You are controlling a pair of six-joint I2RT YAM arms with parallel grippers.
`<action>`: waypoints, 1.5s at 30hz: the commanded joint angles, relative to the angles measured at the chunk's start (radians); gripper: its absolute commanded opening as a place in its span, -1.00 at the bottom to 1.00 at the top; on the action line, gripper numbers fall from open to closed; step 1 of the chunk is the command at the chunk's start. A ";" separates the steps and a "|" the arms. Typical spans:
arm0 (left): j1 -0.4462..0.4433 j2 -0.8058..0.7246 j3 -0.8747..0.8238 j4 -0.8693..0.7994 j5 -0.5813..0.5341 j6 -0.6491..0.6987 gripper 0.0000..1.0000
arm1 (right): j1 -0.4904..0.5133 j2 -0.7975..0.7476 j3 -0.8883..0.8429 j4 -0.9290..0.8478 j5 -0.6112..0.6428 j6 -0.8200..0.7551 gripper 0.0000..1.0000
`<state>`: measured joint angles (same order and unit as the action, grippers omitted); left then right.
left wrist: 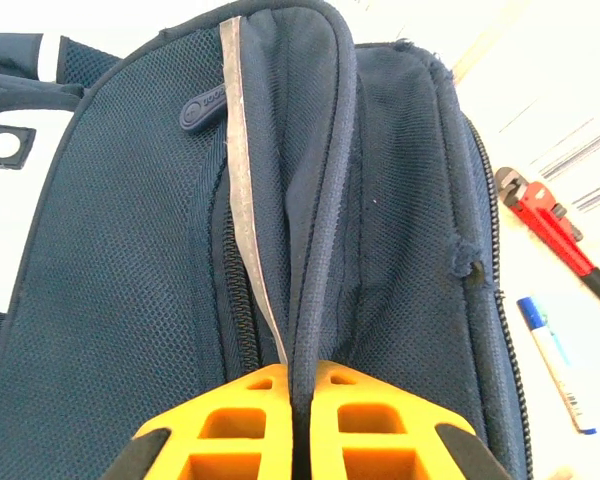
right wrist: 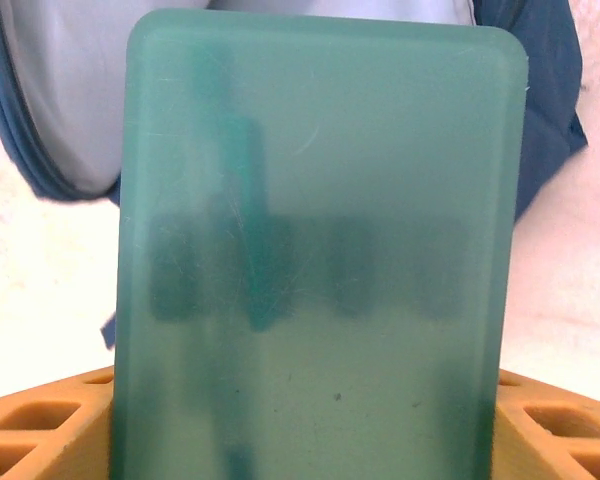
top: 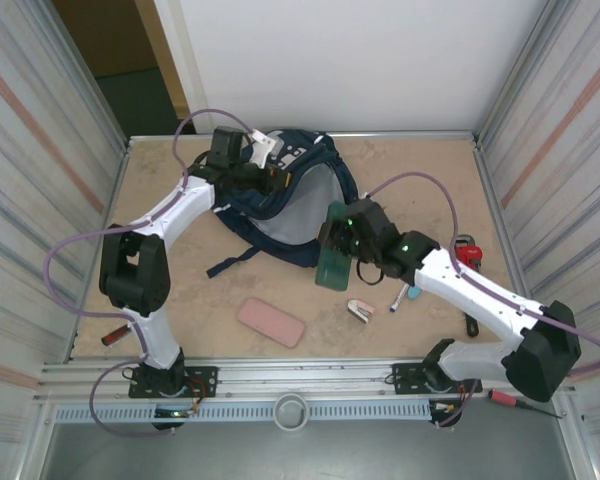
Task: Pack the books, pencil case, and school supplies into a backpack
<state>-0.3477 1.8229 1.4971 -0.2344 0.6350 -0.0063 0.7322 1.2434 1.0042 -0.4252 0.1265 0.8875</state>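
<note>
1. The left hand [top: 242,165] is clenched on the far rim of the backpack [top: 335,180]. In the left wrist view its orange fingers [left wrist: 230,420] pinch a fold of navy fabric with its piping.
2. The right hand [top: 340,240] grasps a green case [top: 334,262]. The case is translucent with dark shapes inside, and I judge that it is the pencil case. It hangs just beside the near edge of the backpack's mouth and is not yet inside.
3. The step in hand, as I judge it, is to bring the case into the mouth, where the grey lining [top: 298,215] is exposed.
4. To do this well, the left hand should hold the rim lifted and taut, so that the mouth is wide.
5. The right hand should lead with a narrow edge of the case and pass above the near rim, not push against it. It should release only when the case is well inside.
6. The case looks smooth and is held by its sides near the middle, so it may pivot if a corner catches on the fabric.
7. The top view gives the layout. The marker [top: 398,297], a teal item [top: 413,292] and a pink-and-white item [top: 361,311] lie on the counter [top: 180,270] near the right arm. A pink flat pouch [top: 271,322] lies nearer the front.
8. The left wrist view gives the pinch in detail, which the top view leaves too small. It also shows a red wrench [left wrist: 550,220] beyond the backpack.
9. The right wrist view shows the case close, between orange fingers [right wrist: 40,420], with the grey lining behind it.
</note>
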 commanded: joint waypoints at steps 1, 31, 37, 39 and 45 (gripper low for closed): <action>0.011 -0.062 0.074 0.087 0.114 -0.078 -1.00 | -0.090 0.075 0.052 0.087 -0.146 -0.052 -0.09; 0.042 -0.002 0.167 0.088 0.234 -0.149 -1.00 | -0.194 0.813 0.430 0.460 -0.318 0.161 0.45; 0.043 -0.009 0.158 0.071 0.225 -0.143 -1.00 | -0.176 0.886 0.512 0.492 -0.354 0.168 -0.37; 0.042 -0.012 0.155 0.067 0.219 -0.139 -1.00 | -0.176 0.916 0.584 0.475 -0.358 0.143 -0.49; 0.042 -0.014 0.150 0.065 0.195 -0.145 -1.00 | -0.205 0.842 0.559 0.429 -0.392 0.034 -0.17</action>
<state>-0.3019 1.8683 1.6409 -0.2501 0.8005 -0.1558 0.5430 2.1616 1.6016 0.0235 -0.2543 1.0115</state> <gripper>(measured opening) 0.080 0.393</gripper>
